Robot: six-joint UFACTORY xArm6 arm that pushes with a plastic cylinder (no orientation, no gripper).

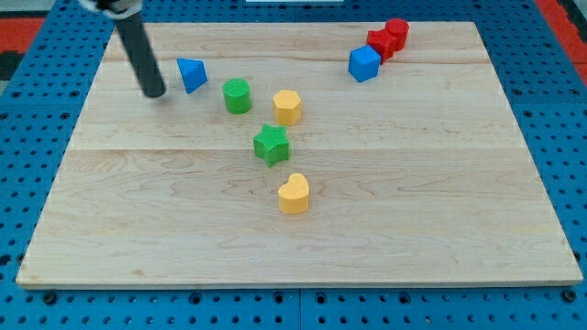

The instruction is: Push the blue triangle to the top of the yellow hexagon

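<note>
The blue triangle (192, 74) lies on the wooden board in the upper left. The yellow hexagon (287, 106) sits near the board's middle top, to the right of the triangle, with a green cylinder (237, 95) between them. My tip (154, 93) rests on the board just left of the blue triangle, a small gap apart from it. The dark rod rises from the tip toward the view's top left.
A green star (271, 144) lies below the hexagon and a yellow heart (293, 193) below that. A blue cube (364, 63) and two red blocks (388, 38) sit at the upper right. The wooden board (440, 211) lies on a blue pegboard.
</note>
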